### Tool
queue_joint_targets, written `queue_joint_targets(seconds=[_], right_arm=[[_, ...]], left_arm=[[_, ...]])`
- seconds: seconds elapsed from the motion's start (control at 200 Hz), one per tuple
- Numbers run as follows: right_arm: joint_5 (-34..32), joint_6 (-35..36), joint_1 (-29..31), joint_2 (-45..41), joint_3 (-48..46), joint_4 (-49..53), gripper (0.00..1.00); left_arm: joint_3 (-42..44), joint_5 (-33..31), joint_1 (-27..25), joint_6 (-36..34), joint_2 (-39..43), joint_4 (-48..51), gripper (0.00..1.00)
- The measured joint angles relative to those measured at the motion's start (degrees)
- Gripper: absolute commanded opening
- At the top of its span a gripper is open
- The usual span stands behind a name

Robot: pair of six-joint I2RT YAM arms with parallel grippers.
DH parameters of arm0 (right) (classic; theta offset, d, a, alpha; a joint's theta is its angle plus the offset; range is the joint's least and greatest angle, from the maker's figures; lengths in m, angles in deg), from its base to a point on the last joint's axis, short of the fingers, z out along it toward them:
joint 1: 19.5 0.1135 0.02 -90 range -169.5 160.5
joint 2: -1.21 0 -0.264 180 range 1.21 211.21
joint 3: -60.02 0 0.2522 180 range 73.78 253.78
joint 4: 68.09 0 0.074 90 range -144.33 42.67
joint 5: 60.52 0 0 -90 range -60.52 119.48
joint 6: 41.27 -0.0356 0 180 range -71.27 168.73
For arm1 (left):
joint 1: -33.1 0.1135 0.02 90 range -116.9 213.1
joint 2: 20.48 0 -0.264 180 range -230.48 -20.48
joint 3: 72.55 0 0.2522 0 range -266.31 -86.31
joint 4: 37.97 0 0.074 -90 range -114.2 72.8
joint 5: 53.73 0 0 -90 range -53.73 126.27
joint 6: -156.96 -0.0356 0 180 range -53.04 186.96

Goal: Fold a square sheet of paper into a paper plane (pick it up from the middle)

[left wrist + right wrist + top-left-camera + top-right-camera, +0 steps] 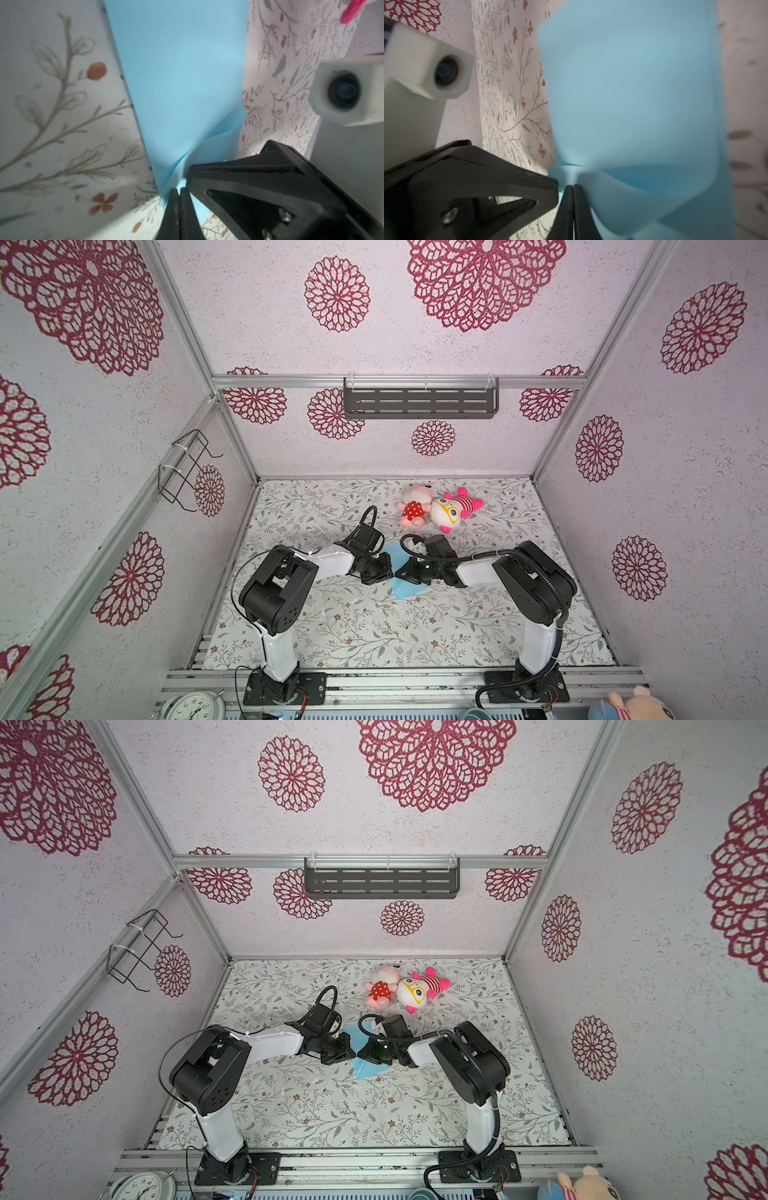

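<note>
The square sheet of paper (pixel 409 593), thin, light and limp, lies on the floral tablecloth (pixel 332 635) near the pink plush toys (pixel 436 508), on the side toward the arm bases. Its middle is puckered into a small ridge. The left gripper (pixel 179 192) and right gripper (pixel 573 188) meet there, jaws pressed together, each pinching that ridge; held at an edge, such a flimsy sheet would probably droop or crease.

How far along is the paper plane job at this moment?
Done: the left gripper and right gripper are both shut on the square sheet of paper near its middle, puckering it. In hand: the pickup from the middle. Left: the remaining folds; no finished dart shape shows yet.
</note>
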Motion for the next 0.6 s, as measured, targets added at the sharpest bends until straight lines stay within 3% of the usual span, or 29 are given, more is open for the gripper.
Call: queue_joint_targets(seconds=[0.325,0.6], right_arm=[[-0.5,0.9,0.0,-0.7,-0.2,0.3,0.09],[2.1,1.4,0.4,-6.2,-5.4,-2.1,0.09]], left_arm=[[-1.9,-0.3,0.0,-0.2,-1.8,1.1,0.00],[-1.9,-0.9,0.0,-0.4,-1.8,1.3,0.00]])
